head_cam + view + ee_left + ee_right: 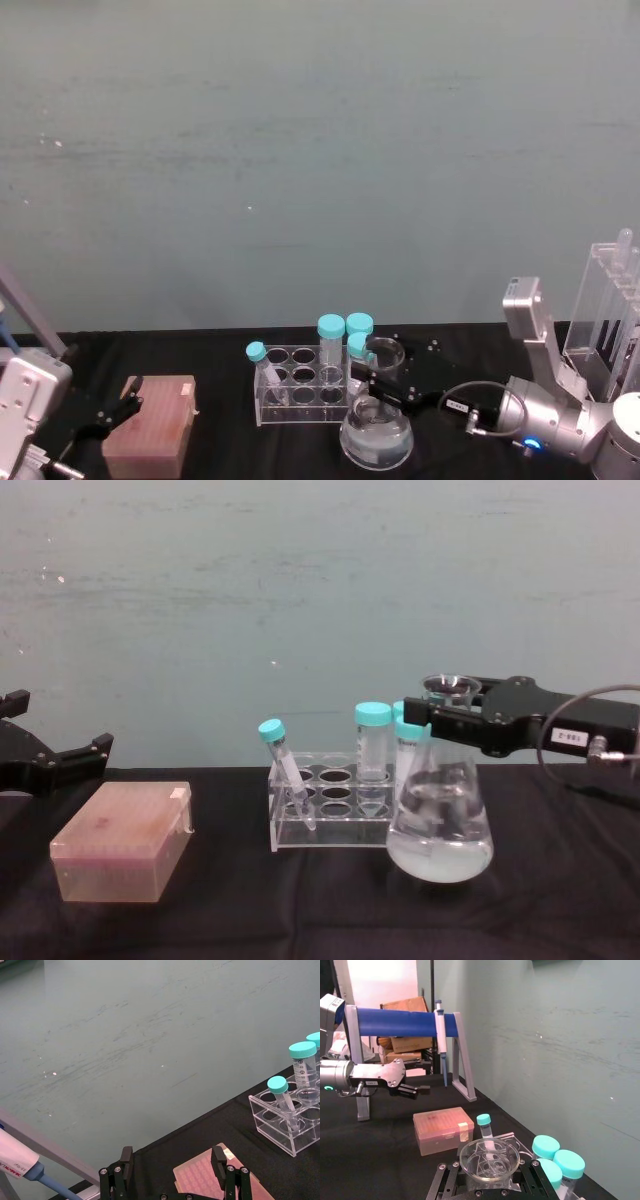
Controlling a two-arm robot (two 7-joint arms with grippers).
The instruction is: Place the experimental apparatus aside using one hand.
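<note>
Chest view shows the right gripper (420, 716) reaching in from the right side. Its flat black fingers point to the left and lie level. They pinch the neck of the big glass flask (449, 688) between them. The flask is up in the air. It stands straight, with its open mouth facing up.

The flask is held above the black table (300, 920), with its wide bottom down and its thin neck pointing straight up. There is clear water in it. Just left of the flask is a clear rack (330, 815) with blue-capped tubes. Most of the tubes stand straight up. The one on the left (288, 770) leans, with its cap tipped to the left.

In the head view, a tall thin rack of long glass tubes (608, 300) stands at the far right. Its tubes point up. It is well apart from the flask.

In the right wrist view, the flask's round rim sits between the two black fingers (536, 1176).

The left gripper (62, 757) hangs over the left side of the table, and its fingers are spread wide apart with nothing in them. A pink box (122, 842) lies on the table near it, a bit to its right. A blue bar on grey legs (400, 1021) stands on the far left side, with a pipette (440, 1035) hanging straight down from it.
</note>
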